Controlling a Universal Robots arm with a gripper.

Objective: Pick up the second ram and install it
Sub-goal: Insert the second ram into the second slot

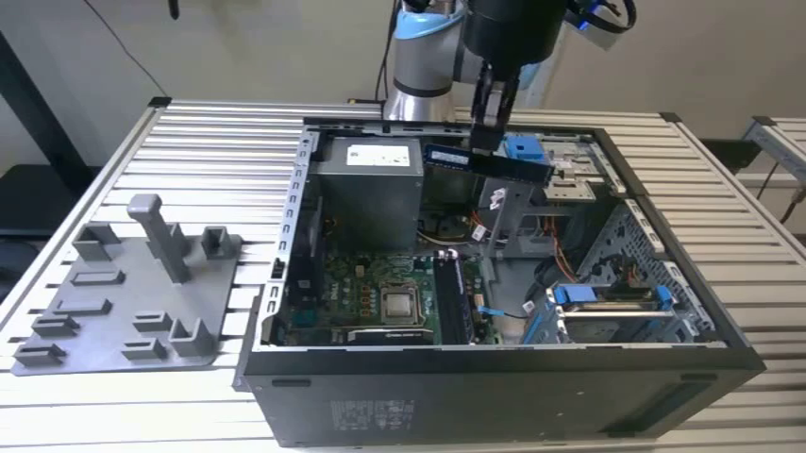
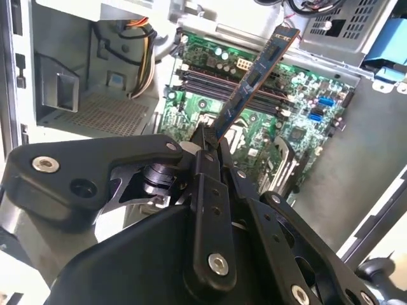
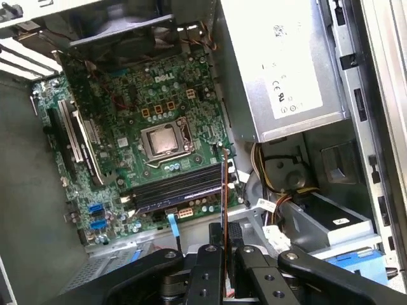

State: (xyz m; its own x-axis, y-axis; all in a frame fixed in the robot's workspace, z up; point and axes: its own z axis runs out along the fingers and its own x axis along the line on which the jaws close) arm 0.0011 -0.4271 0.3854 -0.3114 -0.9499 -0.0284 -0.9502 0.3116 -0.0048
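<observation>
Exterior view high, down into the open computer case (image 1: 504, 382); both wrist views past the fingers (image 2: 206, 190) (image 3: 210, 273) onto its motherboard (image 2: 305, 121) (image 3: 127, 108).

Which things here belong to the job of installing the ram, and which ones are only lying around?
In the job:
- the second ram, held in the gripper above the open computer case
- the memory slots

Only lying about:
- the grey fixture plate on the table
- the power supply
</observation>
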